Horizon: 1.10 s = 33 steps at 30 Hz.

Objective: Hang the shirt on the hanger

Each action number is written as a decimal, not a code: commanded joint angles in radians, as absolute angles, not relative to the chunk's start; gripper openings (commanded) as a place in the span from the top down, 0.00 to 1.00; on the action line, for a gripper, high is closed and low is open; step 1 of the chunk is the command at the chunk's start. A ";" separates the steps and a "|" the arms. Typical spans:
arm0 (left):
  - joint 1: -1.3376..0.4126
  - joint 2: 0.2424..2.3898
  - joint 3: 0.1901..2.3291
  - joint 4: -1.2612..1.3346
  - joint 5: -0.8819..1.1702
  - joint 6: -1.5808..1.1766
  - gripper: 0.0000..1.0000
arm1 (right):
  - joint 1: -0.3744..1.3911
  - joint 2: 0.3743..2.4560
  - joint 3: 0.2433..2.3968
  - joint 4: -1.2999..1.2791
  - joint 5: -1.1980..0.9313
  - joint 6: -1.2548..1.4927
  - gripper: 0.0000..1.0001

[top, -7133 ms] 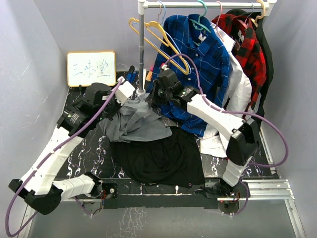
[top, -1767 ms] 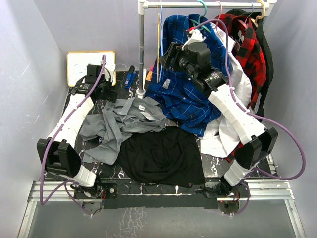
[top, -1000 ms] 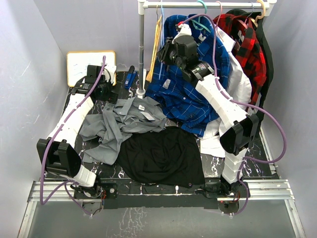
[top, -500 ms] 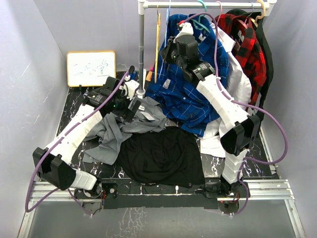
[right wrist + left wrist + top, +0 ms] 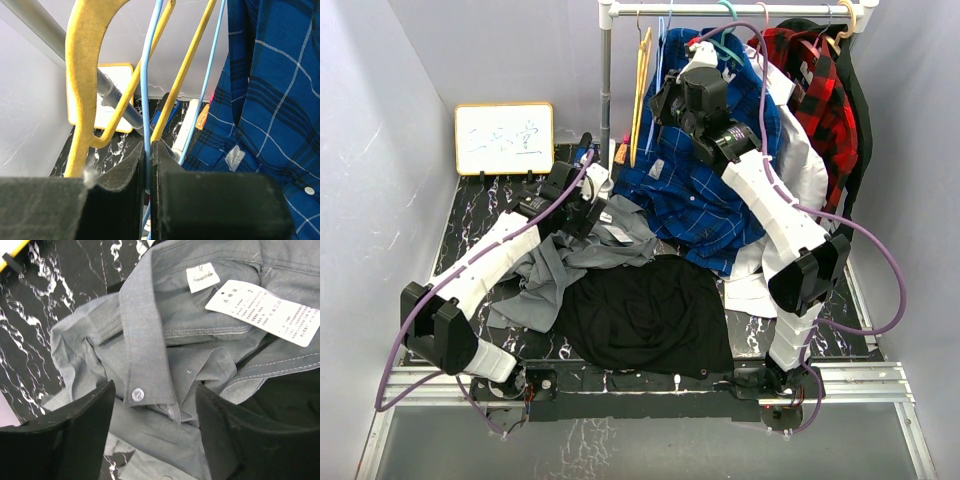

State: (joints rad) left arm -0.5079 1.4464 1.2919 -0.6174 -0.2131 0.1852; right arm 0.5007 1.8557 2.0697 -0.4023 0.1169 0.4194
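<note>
Step in hand, as I judge it: bring hanger & shirt together. The right pincer (image 5: pixel 148 150) is up near the rail (image 5: pixel 740 10), closed tight on the thin blue wire of the hanger (image 5: pixel 145 75). This hangs between the yellow hangers (image 5: pixel 82 75) and the blue plaid shirt (image 5: pixel 270 100). The left pincer (image 5: pixel 152 400) stands wide w/ nothing in it, just above the collar (image 5: pixel 142 355) of the shirt (image 5: pixel 200 335). The shirt lies crumpled on the counter (image 5: pixel 470 215), touching the black cloth (image 5: pixel 640 310).

To do it well:
- The left pincer should prob. come down on the collar band only, near the small white button (image 5: pixel 137 394) and not on the paper tag (image 5: pixel 262 310). Then it can lift so that the neck opening shows.
- The right side should unhook the hanger w/o dragging the yellow ones. The wire is thin and may turn in the grip, so go slow.

Directions: the hanger wire runs nearly top-to-bottom in the right wrist view, hook end up at the rail, body hanging down. The top view shows it almost edge-on.

The shirt is a heap, so there is no clean axis. The collar end lies at the far side near the rack pole (image 5: pixel 606 100), and the rest spreads toward near-left. The collar band runs up-down in the left wrist view, a little tilted, w/ the inner face & label upward.
</note>
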 commanded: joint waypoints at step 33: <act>-0.531 1.335 1.256 -0.586 -0.240 0.350 1.00 | 0.486 0.862 1.567 -0.922 -0.398 0.492 1.00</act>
State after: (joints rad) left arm -0.5282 1.3964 1.2343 -0.5671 -0.2291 0.3302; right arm 0.4877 0.9783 1.6573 -0.8055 -0.1596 0.4366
